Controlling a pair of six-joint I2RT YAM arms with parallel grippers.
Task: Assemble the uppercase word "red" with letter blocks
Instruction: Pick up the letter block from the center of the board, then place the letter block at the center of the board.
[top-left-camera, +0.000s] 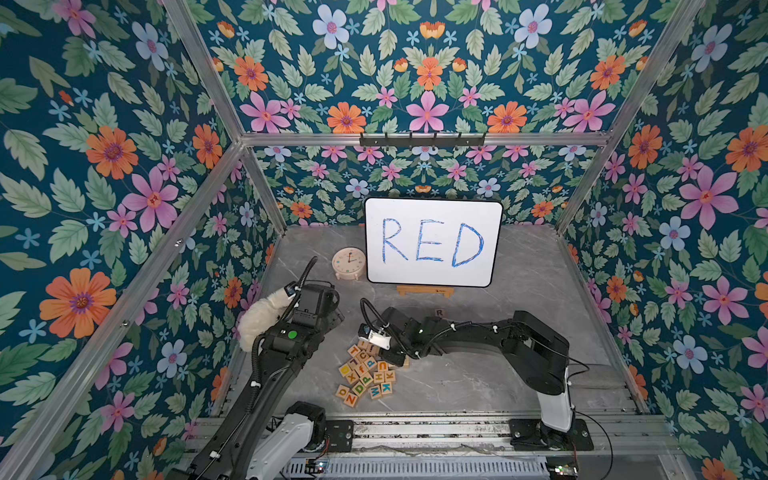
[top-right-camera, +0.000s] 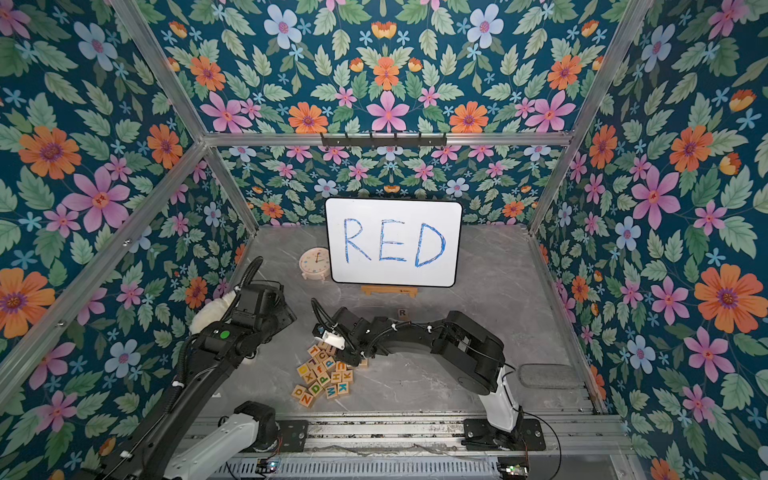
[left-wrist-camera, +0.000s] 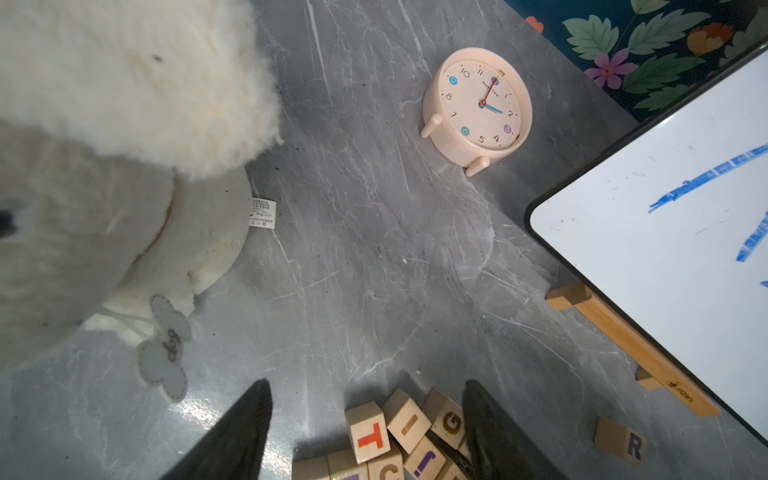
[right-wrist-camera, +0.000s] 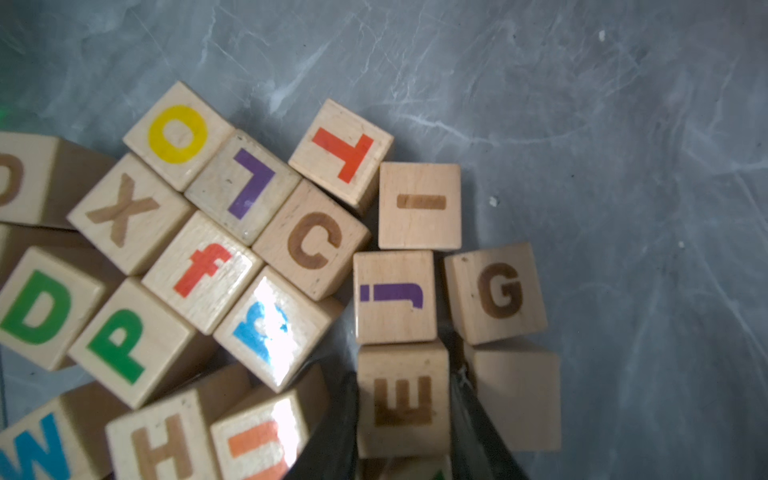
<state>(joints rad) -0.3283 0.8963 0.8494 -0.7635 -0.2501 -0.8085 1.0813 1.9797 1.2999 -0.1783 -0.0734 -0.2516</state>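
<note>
second letter: my right claw (right-wrist-camera: 404, 370) grips the e block (right-wrist-camera: 403, 401), left claw (left-wrist-camera: 365, 384) wide and empty; next, lift it clear and set it beside the r block (top-left-camera: 439, 312)

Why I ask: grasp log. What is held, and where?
Right gripper pinches the pale wooden brown-E cube by opposite side faces; left gripper holds nothing.

Pale wooden letter cubes (right-wrist-camera: 311, 239) show a brown E (right-wrist-camera: 402, 401), green D (right-wrist-camera: 39, 307), purple R (left-wrist-camera: 634, 446); grey marbled desk (right-wrist-camera: 623, 124); teal floral wallpaper (top-left-camera: 104, 124).
</note>
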